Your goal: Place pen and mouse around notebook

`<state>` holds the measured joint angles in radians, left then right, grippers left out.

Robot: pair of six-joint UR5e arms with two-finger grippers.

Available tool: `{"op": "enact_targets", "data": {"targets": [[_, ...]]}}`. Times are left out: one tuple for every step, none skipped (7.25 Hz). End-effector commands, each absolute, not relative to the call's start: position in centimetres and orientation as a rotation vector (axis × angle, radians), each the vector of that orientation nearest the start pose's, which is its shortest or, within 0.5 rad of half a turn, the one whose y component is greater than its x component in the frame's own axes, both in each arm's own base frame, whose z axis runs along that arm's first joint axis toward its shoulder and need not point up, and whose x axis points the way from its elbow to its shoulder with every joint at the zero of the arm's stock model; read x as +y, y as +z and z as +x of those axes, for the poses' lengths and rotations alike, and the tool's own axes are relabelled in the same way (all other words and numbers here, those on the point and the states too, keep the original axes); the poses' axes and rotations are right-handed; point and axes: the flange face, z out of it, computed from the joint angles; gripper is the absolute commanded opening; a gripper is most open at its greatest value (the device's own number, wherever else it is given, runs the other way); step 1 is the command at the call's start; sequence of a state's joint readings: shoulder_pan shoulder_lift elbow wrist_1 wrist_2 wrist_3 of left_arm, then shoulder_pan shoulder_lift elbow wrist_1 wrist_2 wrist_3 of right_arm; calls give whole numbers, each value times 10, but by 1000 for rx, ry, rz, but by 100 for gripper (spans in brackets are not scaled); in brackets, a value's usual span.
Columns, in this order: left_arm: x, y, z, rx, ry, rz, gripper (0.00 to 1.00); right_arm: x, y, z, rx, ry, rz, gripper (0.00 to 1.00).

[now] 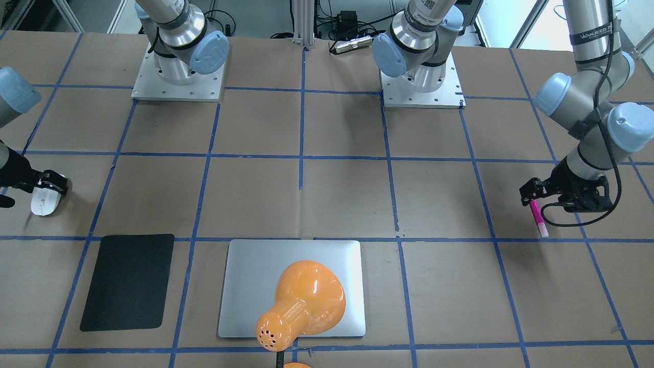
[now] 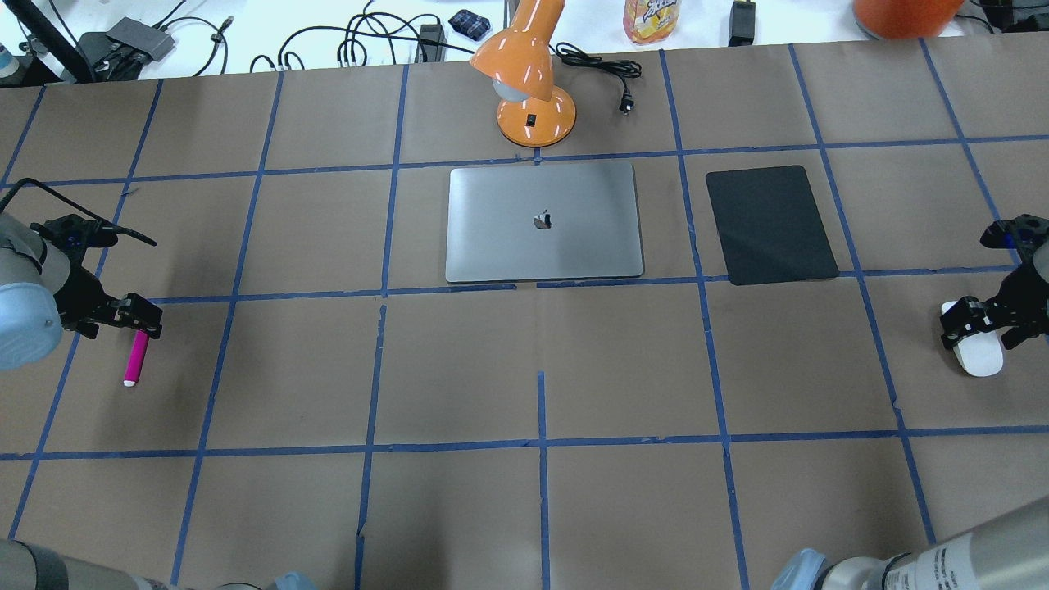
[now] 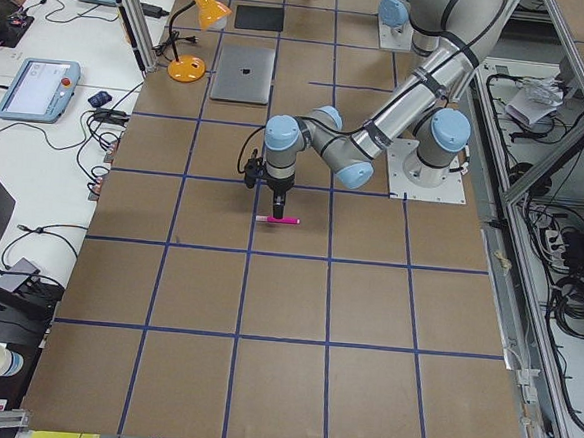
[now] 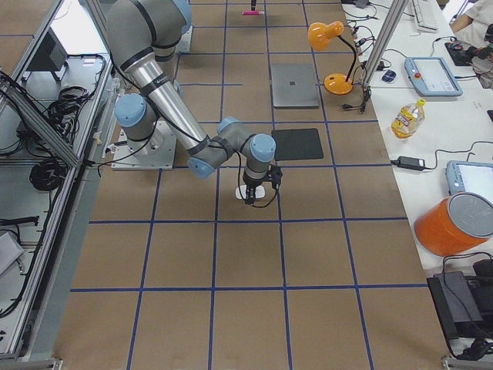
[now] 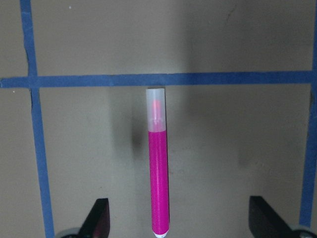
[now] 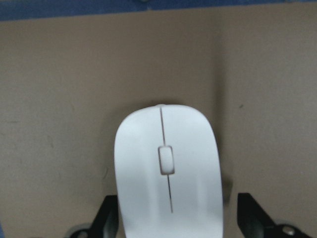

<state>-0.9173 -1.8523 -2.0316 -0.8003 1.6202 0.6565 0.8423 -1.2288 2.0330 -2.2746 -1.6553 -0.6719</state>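
- Front-facing view: the left arm is folded at the elbow at one end of the tabletop, wrist pointing down. The left claw hangs over one end of the pen, which lies flat.
- Same view: the right arm comes in at the opposite end, mostly cut off by the frame. The right claw sits low over the mouse.
- Same view: the notebook lies flat near the operators' edge, partly hidden under an orange lamp. A black mat lies beside it on the mouse's side.
- Overhead view: pen and mouse are both well apart from the notebook, at opposite ends. Bare tabletop runs between the pen and the notebook, and in front of it. The lamp base stands just behind its far edge.
- Left side view: the near arm reaches out low, its wrist vertical over the pen.
- Right side view: the near arm has the same pose over the mouse, near a corner of the mat.
- Left wrist view: the fingers stand wide apart with the pen centred between them, touching neither. Its pale cap stops just short of a blue tape line.
- Right wrist view: the fingers are spread either side of the mouse's near end, not clamped. There is a gap on one side; I cannot tell whether the other finger touches.
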Motion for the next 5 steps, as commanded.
{"op": "enact_targets", "data": {"targets": [[-481, 190, 226, 3165, -34, -63, 100, -455, 171, -238, 3125, 222, 81, 63], [-479, 185, 231, 3167, -25, -73, 100, -455, 172, -237, 3123, 223, 79, 58], [-479, 182, 231, 3168, -23, -73, 100, -457, 173, -237, 3125, 221, 76, 51], [-480, 178, 232, 3169, -21, -76, 93, -463, 182, -236, 3142, 198, 73, 51], [-480, 177, 232, 3171, -18, -71, 73, -478, 205, -234, 3153, 180, 46, 51]]}}
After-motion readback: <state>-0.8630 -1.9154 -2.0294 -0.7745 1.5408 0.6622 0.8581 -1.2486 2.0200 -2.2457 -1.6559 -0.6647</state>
